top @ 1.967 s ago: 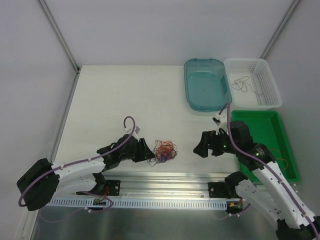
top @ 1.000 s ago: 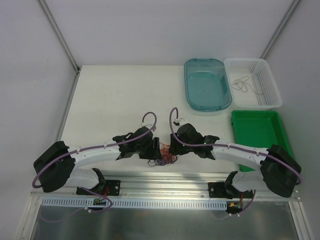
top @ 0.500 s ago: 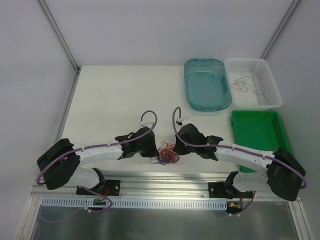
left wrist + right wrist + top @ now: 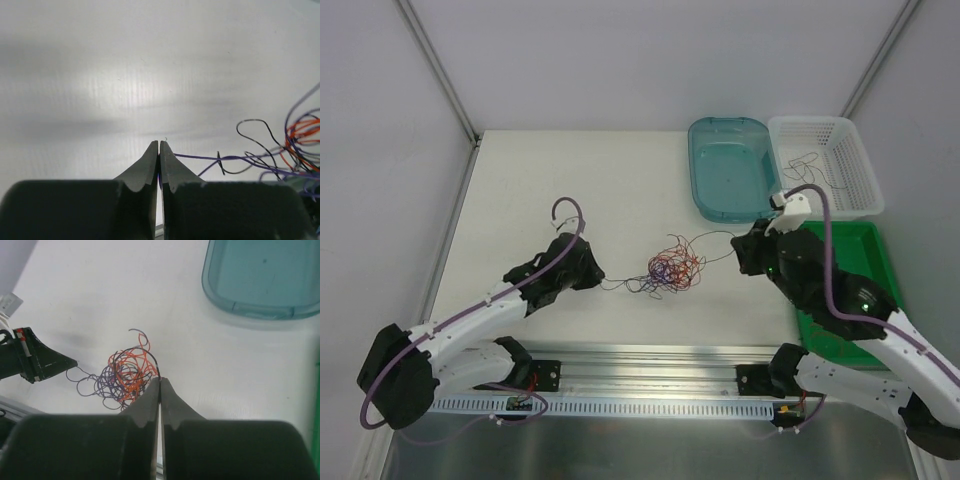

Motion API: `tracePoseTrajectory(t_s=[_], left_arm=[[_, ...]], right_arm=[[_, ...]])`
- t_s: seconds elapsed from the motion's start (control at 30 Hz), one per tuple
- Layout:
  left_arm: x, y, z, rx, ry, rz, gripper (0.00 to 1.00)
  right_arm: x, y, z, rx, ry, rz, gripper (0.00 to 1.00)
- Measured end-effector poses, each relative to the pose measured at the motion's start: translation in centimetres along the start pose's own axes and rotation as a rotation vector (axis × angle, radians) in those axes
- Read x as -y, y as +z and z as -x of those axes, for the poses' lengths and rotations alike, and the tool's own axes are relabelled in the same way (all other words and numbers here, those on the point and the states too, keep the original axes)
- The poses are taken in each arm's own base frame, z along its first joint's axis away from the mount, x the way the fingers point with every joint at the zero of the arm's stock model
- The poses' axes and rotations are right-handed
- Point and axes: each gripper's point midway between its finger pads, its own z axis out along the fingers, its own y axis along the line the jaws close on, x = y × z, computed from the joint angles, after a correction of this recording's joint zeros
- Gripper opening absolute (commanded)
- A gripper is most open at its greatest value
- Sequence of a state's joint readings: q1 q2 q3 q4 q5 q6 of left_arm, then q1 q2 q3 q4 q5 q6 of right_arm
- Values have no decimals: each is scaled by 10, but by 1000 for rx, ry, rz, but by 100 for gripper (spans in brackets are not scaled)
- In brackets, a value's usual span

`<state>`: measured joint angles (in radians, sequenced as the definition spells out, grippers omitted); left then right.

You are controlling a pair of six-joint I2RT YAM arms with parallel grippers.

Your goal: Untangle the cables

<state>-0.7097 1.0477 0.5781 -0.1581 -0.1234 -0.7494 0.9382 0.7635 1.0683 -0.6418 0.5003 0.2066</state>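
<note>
The cables: a loose knot of hair-thin red, orange, black and purple curls, lying near the middle of the desk, somewhat toward the front; left jaws closed on a purple strand; right jaws closed on a black one.

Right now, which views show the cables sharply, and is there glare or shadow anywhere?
Top external: even light, cables thin but readable. Left wrist: soft glare band and grey shadows across the table, left hand dark and soft. Right wrist: tangle fairly sharp, right hand dark too.
</note>
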Motion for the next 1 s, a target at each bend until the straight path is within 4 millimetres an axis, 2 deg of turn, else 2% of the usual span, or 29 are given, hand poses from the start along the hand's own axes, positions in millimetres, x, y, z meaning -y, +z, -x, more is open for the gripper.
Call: tracePoseTrajectory(t_s=[0.13,0.23,0.3,0.37,0.47,0.63,0.67,0.73,0.77,0.83,0.87,0.9,0.97,1.0], left_arm=[[-25,-9,18,49,-9,65,0],[-50,-14,30,73,-38,137,0],[-69,-18,37,89,-70,192,0],[-89,-22,44,108,-106,254,0],[-111,-29,50,131,-148,329,0],[-120,-33,48,124,-168,360,0],[-120,-33,47,120,-168,355,0],[-113,-32,45,104,-160,313,10],[-106,-31,43,90,-155,272,23],[-91,-33,39,75,-134,184,42],[-81,-35,38,69,-125,132,60],[-72,-38,37,70,-109,81,68],[-53,-43,35,66,-79,-10,77],[-42,-46,34,57,-60,-61,83]], right_arm=[[4,-35,41,102,-1,44,1],[2,-56,65,164,-11,95,1],[5,-65,74,197,-19,101,1],[12,-69,75,211,-18,78,1],[15,-68,68,195,-24,71,1],[2,-62,51,155,-27,147,1],[0,-58,47,141,-33,152,1],[-5,-47,35,84,-55,147,1],[-9,-36,27,38,-71,136,1],[-19,-9,3,-61,-99,111,1],[-22,9,-16,-124,-114,92,1],[-23,26,-40,-188,-128,68,3],[-10,51,-101,-338,-162,-3,12],[2,55,-130,-416,-181,-47,16]])
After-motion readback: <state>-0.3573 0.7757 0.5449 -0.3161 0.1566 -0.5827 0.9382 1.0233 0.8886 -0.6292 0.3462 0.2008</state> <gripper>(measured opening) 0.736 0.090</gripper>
